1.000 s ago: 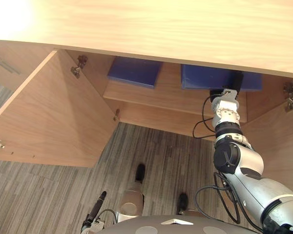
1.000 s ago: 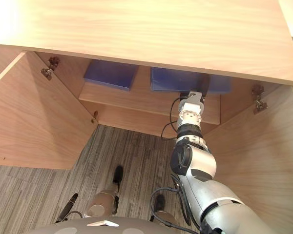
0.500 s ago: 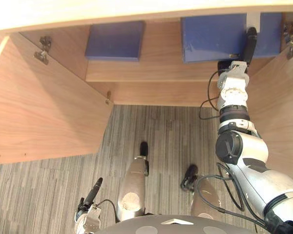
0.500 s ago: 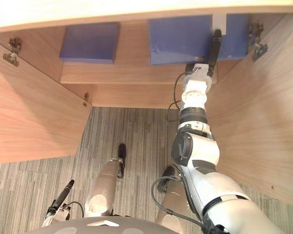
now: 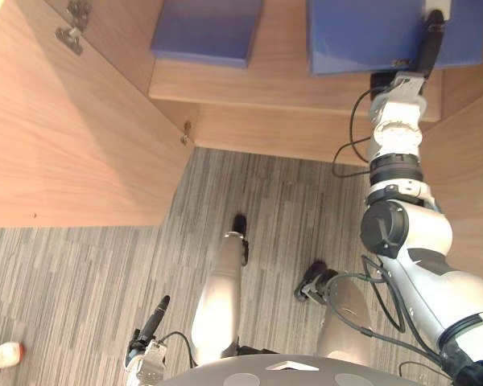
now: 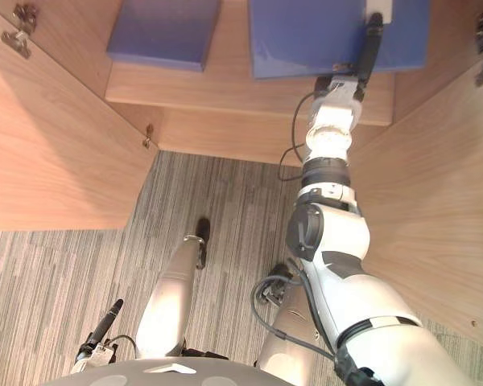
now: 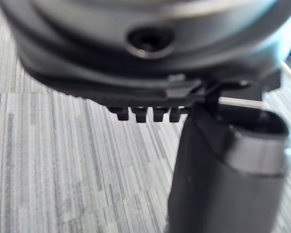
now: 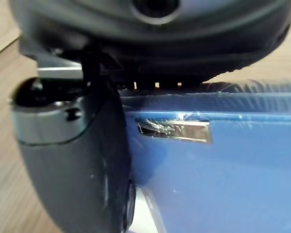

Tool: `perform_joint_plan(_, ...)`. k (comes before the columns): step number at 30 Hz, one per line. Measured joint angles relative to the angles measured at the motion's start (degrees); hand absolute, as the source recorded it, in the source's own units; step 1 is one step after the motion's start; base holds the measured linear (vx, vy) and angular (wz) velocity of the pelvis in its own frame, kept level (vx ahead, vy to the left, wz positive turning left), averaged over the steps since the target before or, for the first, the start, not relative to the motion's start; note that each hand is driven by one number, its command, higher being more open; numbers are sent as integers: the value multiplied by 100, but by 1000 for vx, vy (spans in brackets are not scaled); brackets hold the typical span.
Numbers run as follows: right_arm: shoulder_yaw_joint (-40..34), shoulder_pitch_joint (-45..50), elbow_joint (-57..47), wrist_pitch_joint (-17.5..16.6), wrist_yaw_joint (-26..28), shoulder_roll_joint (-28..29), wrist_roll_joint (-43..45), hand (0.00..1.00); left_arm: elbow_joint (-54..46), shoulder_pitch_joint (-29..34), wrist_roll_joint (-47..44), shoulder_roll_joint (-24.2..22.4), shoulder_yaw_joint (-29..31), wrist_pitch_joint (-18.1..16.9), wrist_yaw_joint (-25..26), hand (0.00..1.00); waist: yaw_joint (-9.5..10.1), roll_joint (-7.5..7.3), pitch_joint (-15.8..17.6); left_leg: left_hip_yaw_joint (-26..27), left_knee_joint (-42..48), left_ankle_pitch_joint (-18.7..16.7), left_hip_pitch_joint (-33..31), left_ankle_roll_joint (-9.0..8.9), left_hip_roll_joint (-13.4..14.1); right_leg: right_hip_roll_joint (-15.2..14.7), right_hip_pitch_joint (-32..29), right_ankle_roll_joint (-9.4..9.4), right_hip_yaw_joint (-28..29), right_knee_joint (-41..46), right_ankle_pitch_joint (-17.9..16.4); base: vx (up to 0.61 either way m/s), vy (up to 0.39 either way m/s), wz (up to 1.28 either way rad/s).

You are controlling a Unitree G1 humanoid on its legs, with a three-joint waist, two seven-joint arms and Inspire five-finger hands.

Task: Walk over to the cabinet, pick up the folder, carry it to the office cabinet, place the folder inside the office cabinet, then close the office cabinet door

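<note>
Two blue folders lie on the wooden shelf [image 5: 258, 80] inside the open cabinet. My right hand [image 5: 427, 50] reaches in to the right-hand folder [image 5: 358, 32] at its front edge. The thumb lies along the folder's top, white cover at its tip, and the fingers go under the folder. In the right wrist view the thumb [image 8: 72, 160] presses on the blue cover [image 8: 223, 184] beside a small metal clip [image 8: 174, 132]. My left hand [image 5: 151, 320] hangs low by my side over the carpet, fingers straight.
The second blue folder [image 5: 205, 28] lies to the left on the same shelf. The left door [image 5: 64, 129] and the right door [image 6: 435, 177] both stand open, flanking my arm. Striped grey carpet [image 5: 80, 273] lies below, with a pale shoe [image 5: 0, 354] at its left edge.
The view has shifted, so the cabinet's top has slid out of sight and more of the shelf shows. My right hand stays at the right-hand folder.
</note>
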Motion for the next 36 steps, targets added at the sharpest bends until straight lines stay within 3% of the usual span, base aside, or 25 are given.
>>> perform_joint_plan(12,-39,-585,298,27,-391,-743,3,0,-140,28,2,-2,0,-8,0,100,112,68,143,-143,-55,90,-417,10,-171,-149,-291,11,-162,5,-28,26,4,9)
perform_joint_plan(17,587,-838,451,129,-437,-1288,1,0,-192,25,0,5,11,-14,6,100,127,84,307,-262,183,98,-957,13,-288,-270,-763,93,-179,274,-58,10,9,9)
perform_joint_plan(22,712,-836,670,134,-612,-1314,8,0,-249,23,-2,-1,31,-15,18,100,158,55,363,-283,251,102,-1094,21,-399,-383,-866,161,-182,355,-95,-15,14,9)
perform_joint_plan(23,776,-838,670,138,-631,-1311,8,100,-285,23,-2,2,32,-17,18,100,165,48,367,-286,257,109,-1132,32,-427,-409,-891,170,-186,374,-100,-18,10,13)
perform_joint_plan(36,837,-1021,616,104,-544,-1218,29,100,-364,13,-52,-2,30,-53,49,100,174,4,396,-321,256,221,-1379,133,-648,-627,-1077,234,-247,497,-93,-8,2,8)
